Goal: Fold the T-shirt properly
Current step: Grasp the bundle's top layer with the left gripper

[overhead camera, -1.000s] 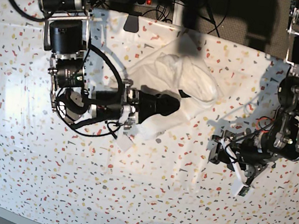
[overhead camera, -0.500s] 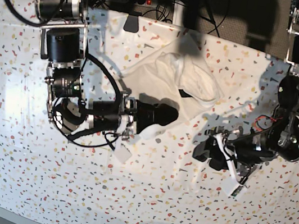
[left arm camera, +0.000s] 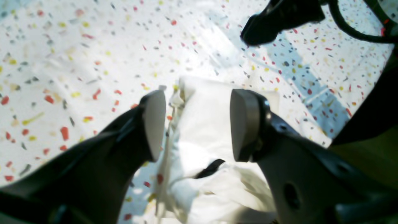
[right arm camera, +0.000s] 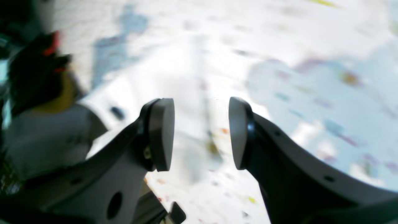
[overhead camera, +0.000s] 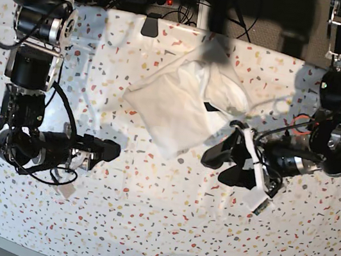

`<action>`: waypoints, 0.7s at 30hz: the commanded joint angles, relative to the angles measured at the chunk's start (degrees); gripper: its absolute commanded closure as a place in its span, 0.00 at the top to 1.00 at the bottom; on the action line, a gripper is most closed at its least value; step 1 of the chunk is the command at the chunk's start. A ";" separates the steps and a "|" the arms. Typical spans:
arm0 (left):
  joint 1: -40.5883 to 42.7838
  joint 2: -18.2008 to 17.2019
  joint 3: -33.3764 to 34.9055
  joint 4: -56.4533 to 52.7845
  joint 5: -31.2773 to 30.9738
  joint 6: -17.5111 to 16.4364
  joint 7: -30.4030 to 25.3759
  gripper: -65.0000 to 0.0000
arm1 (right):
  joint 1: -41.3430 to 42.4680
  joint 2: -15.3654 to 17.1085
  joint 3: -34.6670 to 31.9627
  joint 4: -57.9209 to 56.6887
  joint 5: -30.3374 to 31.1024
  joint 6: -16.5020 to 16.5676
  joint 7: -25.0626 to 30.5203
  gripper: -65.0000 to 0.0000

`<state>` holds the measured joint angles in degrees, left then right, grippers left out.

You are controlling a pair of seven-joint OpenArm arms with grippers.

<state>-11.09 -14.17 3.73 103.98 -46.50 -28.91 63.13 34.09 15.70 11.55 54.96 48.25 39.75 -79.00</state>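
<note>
Since a second ago, the right hand (overhead camera: 110,151) left the T-shirt (overhead camera: 180,107), released; left hand (overhead camera: 220,164) neared it, released, on the speckled desk (overhead camera: 142,227).

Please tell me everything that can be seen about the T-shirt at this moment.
The T-shirt is white and looks like soft cotton. It lies crumpled and partly folded on the speckled table cover, toward the far middle, with one flat part in front and bunched folds behind. A small black neck label shows among the folds. No print is visible. The left hand is open at its near right edge, with cloth seen between the fingers; contact cannot be told. The right hand is apart from it.
</note>
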 commanded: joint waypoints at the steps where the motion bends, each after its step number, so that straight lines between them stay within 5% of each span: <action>1: -0.42 0.94 0.11 0.85 -0.44 -0.04 -1.60 0.50 | 2.25 0.35 1.66 0.94 0.04 0.25 0.46 0.44; 9: 2.84 7.82 12.20 0.85 19.71 8.13 -3.17 0.50 | 2.25 0.33 4.33 0.94 -1.60 0.25 0.13 0.44; 16: 4.72 6.75 22.23 0.85 40.92 17.92 -0.13 0.50 | 2.25 0.37 4.35 0.94 -1.60 0.25 0.09 0.44; 21: 8.46 4.39 22.95 0.92 50.66 20.17 1.31 0.50 | 2.38 0.35 4.35 0.94 -1.57 0.25 0.13 0.44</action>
<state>-1.43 -9.74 27.00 103.90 3.70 -9.13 65.23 34.30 15.55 15.75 54.96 45.19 39.75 -79.37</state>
